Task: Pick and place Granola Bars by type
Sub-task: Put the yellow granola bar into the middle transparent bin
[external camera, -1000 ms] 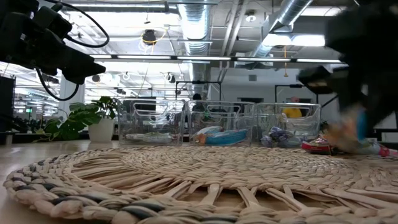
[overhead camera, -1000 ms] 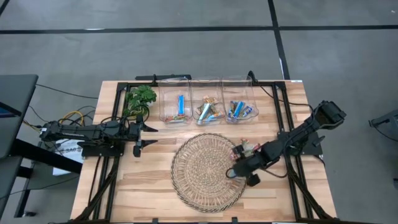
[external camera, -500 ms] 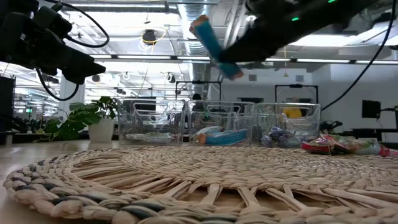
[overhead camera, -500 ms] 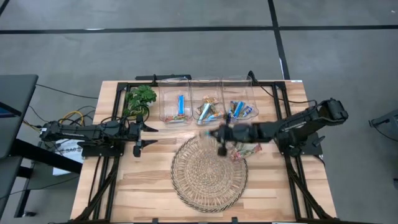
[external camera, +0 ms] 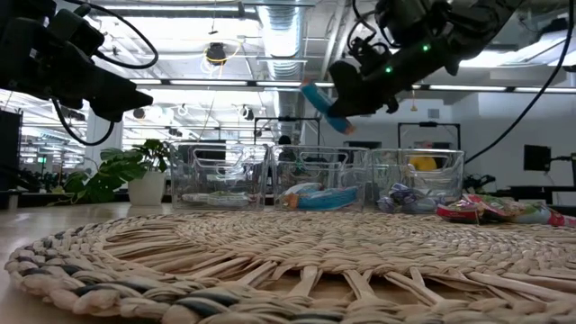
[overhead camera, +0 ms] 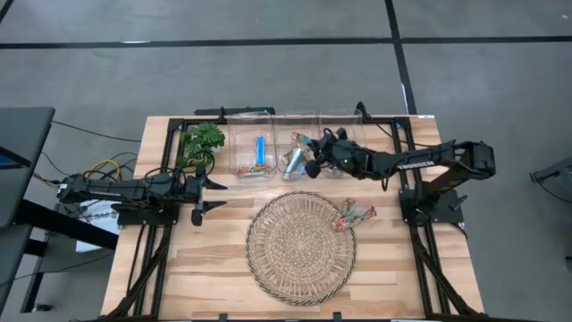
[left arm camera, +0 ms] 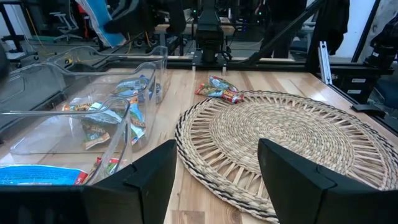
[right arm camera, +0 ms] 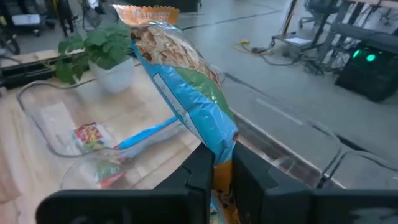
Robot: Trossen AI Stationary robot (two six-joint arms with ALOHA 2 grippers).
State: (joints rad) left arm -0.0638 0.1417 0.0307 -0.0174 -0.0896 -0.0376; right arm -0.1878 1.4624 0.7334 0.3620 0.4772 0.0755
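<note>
the right gripper [overhead camera: 313, 165] hangs just above the middle bin [overhead camera: 298, 154], its fingers pinched on one end of a blue granola bar [right arm camera: 183, 96] that dangles free. the bar looks light, with a slick, crinkly wrapper, so a firm nip at the crimped end should suit it. the left gripper [overhead camera: 198, 195], spread wide and empty, waits well left of that bin.

High cam straight down, low cam table-level, wrist cams close, all but right wrist share woven mat [overhead camera: 301, 248].
</note>
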